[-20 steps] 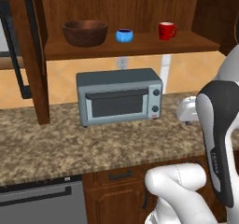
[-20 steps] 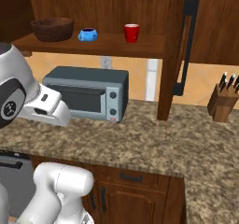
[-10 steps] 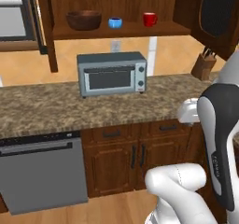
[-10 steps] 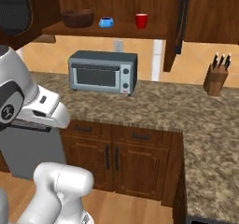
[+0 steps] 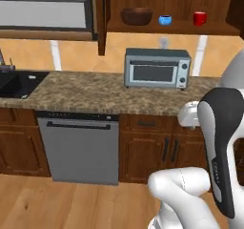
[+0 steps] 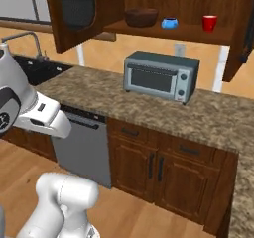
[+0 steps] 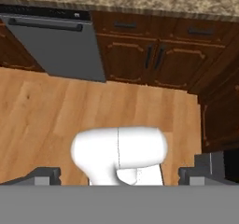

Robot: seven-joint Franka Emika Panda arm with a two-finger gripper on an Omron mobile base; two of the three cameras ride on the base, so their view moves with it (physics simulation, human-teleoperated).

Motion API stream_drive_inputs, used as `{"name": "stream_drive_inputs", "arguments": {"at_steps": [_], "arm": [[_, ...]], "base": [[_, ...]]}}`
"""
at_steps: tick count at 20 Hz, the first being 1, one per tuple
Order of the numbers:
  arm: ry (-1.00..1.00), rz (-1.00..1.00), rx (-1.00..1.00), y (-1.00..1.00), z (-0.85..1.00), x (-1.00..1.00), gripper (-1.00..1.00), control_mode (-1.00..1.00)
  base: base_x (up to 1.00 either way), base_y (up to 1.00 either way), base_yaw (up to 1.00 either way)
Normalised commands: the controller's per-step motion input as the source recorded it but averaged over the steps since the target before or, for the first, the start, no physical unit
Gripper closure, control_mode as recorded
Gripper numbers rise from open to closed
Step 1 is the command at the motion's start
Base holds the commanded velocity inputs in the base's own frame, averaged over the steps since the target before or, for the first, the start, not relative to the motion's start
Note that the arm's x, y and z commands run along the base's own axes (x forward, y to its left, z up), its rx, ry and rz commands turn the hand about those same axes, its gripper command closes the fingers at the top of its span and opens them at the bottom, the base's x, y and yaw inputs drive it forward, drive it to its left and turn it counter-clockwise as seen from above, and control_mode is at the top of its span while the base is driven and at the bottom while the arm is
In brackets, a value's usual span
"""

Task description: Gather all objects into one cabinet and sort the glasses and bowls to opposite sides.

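Base backed away and left since a second ago: whole kitchen farther off, dishwasher (image 5: 78, 149) and sink (image 5: 16, 82) now visible. Bowl (image 5: 136, 16), blue mug (image 5: 165, 20), red mug (image 5: 199, 18) on cabinet (image 6: 198, 4) shelf. Tool (image 7: 125, 176) released, empty, over floor. Likely driving to fetch remaining mug.

My wall cabinet (image 5: 143, 27) is dark reddish-brown wood across the top of the left base view; on its shelf sit a dark brown wooden bowl (image 5: 136, 16), a bright blue mug (image 5: 165, 20) and a red mug (image 5: 199, 18). Mid-frame, the toaster oven (image 5: 156, 68) is grey-blue with a darker door. The counter (image 5: 86, 92) is speckled brown-and-tan granite. Below, the dishwasher (image 5: 78, 149) is plain grey, flanked by reddish-brown lower cabinets (image 5: 152, 151). The floor (image 7: 70, 111) is light orange wood grain, and my finger tips (image 7: 209, 168) are dark grey.
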Motion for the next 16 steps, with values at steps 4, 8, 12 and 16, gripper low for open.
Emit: {"name": "stream_drive_inputs", "arguments": {"at_steps": [4,8,12,16], "arm": [[0.0,0.0,0.0,0.0,0.0,0.0,-1.0,1.0],[0.0,0.0,0.0,0.0,0.0,0.0,-1.0,1.0],[0.0,0.0,0.0,0.0,0.0,0.0,-1.0,1.0],[0.0,0.0,0.0,0.0,0.0,0.0,-1.0,1.0]], "base": [[-0.08,0.09,0.89],[-0.04,0.06,0.9],[0.0,0.03,0.89],[0.0,0.03,0.88]]}}
